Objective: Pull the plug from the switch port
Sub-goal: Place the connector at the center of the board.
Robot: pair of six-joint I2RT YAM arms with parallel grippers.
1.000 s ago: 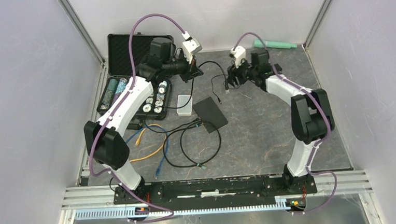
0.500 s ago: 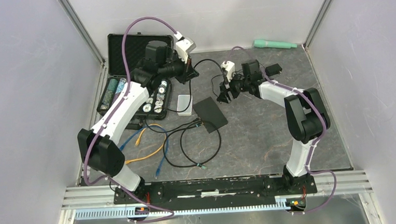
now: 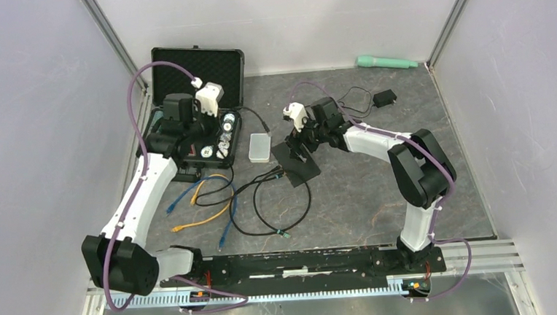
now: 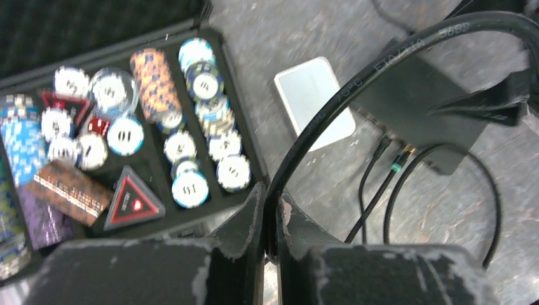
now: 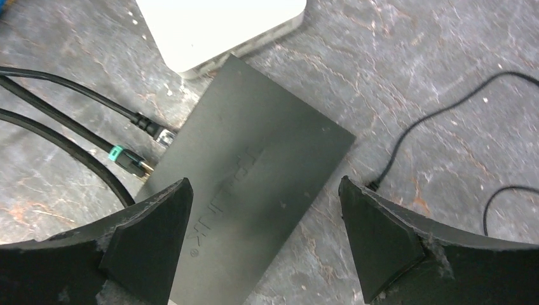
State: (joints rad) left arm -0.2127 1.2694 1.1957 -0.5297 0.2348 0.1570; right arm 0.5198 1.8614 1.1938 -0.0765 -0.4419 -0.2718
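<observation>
The black switch (image 3: 295, 161) lies flat mid-table; it also shows in the right wrist view (image 5: 254, 171) and the left wrist view (image 4: 413, 105). Two black cable plugs (image 5: 159, 135) sit in its ports on the near-left side, one with a green band (image 5: 127, 160). A thin black lead (image 5: 407, 140) ends just short of its opposite side. My right gripper (image 3: 300, 138) is open and empty just above the switch, a finger on either side (image 5: 267, 210). My left gripper (image 3: 200, 135) is shut on a thick black cable (image 4: 330, 121) over the chip case; the cable's far end shows beside the white box.
A white box (image 3: 259, 147) lies left of the switch. An open black case of poker chips (image 3: 209, 143) is at the far left. Blue, orange and black cables (image 3: 213, 205) loop near the front. A power adapter (image 3: 384, 98) and green stick (image 3: 387, 62) lie at the back.
My left arm swung left and toward the front from the table's far middle to over the chip case, cable still gripped. My right gripper moved left and down to just above the switch.
</observation>
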